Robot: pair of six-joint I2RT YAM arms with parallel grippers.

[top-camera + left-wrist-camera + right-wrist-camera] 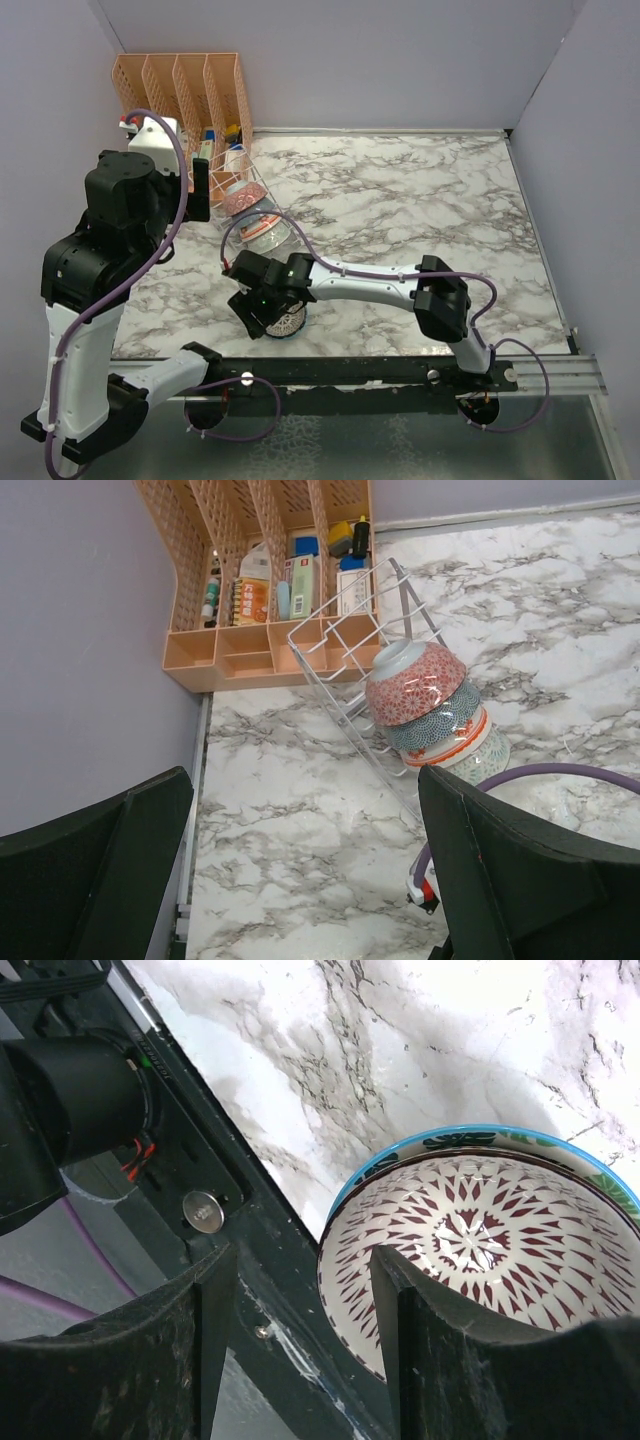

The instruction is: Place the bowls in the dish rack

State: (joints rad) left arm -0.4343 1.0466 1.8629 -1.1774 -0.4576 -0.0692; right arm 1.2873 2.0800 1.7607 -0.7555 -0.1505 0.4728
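Marble table (420, 200): orange organizer (250, 660) at far-left corner. Dish rack (340, 645) just in front of it, tilted, w/ nested bowls (420, 685) lying on their sides in it. Lattice bowl (480, 1240) upright at near edge, beside base rail (250, 1260). Right gripper (300, 1270): jaws apart, straddling bowl rim. Left gripper (305, 780): raised, jaws wide apart, empty.

Robot lab cell; plain partition walls (350, 60); marble-print table (420, 200)

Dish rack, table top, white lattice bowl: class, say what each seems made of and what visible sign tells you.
Dish rack: thin silvery wire, probably steel, see-through grid. Table top: white with grey veins, glossy; marble or a printed laminate, unclear. White lattice bowl: likely glazed ceramic, smooth, shiny painted pattern.
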